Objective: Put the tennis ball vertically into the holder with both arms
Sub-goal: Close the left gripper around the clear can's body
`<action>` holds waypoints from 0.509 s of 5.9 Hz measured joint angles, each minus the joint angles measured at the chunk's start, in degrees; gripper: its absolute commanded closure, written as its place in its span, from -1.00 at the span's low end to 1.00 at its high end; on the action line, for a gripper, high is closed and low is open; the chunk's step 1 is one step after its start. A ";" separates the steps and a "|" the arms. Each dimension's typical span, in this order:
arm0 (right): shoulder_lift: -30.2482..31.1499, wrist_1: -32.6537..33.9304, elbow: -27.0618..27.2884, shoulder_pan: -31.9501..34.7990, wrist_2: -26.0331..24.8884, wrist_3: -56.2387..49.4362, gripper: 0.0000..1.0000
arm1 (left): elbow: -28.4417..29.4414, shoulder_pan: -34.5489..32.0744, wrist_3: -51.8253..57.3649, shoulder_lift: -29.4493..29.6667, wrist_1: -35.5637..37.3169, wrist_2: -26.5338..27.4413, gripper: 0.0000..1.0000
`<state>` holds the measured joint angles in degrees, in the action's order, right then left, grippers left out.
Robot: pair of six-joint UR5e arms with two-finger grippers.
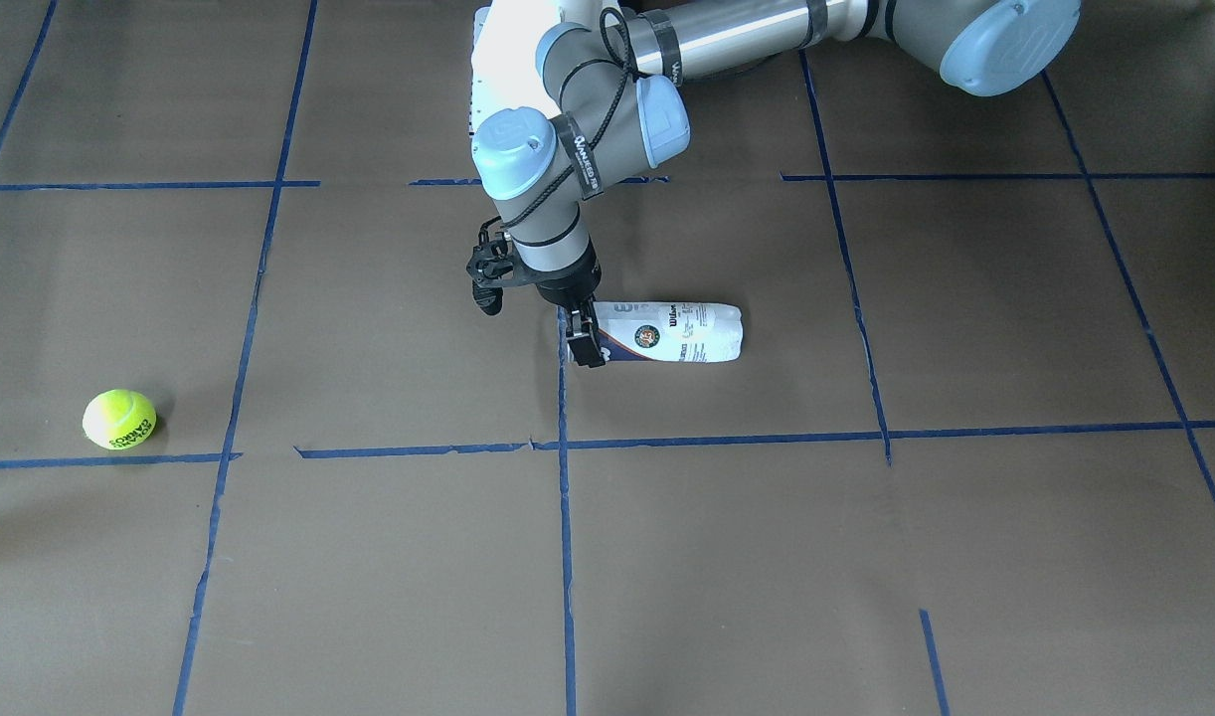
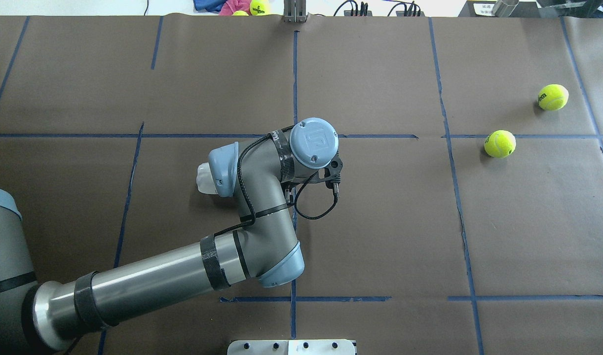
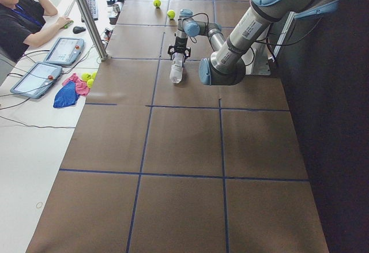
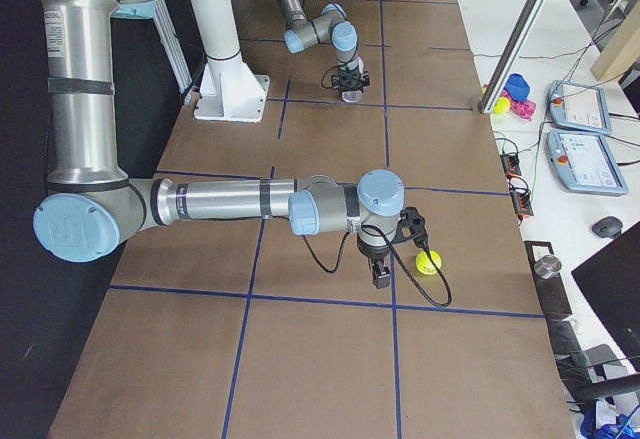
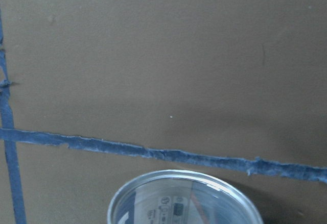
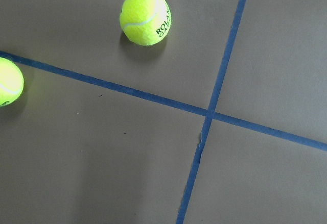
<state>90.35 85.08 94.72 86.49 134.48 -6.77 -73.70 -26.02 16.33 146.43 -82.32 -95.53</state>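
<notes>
Brown-paper tabletop (image 1: 767, 557) w/ blue tape (image 1: 727, 438) grid. holder (image 1: 672, 333) lies on its side near tabletop centre, label visible, open end toward robot's right. left arm (image 2: 158, 281) extends over it. left pincer (image 1: 585, 338) points down, right at holder's open end, fingers at the rim. Can't tell if it's clenched on the rim or slack: fingers overlap the mouth in front view, and the wrist covers them in overhead view. Left wrist cam shows only holder's rim at the bottom edge, w/ a tape line just beyond.

tennis ball (image 1: 118, 419) sits on tabletop well apart from holder, on robot's right side, just beside a tape line. 2nd ball (image 2: 553, 96) is near it, further out, across that line.

right pincer (image 4: 383, 277) shows only in right-side view, above the balls' area, close to one ball. Its state: can't tell. Right wrist cam looks down on both balls + a tape crossing.
</notes>
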 measured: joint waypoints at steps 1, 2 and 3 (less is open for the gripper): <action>0.00 0.00 0.02 0.00 0.00 0.00 -1.00 | -0.14 -0.42 -0.02 0.05 0.19 -0.85 -0.55; 0.00 0.00 0.02 0.00 0.00 0.00 -1.00 | -1.08 -1.50 -0.06 0.20 0.27 -2.98 -0.55; 0.00 0.00 0.03 0.00 0.00 0.00 -1.00 | -3.57 -3.29 -0.15 0.30 0.28 -6.11 -0.55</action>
<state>90.35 85.08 94.74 86.48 134.47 -6.77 -77.27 -29.31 16.18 146.72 -82.04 -101.64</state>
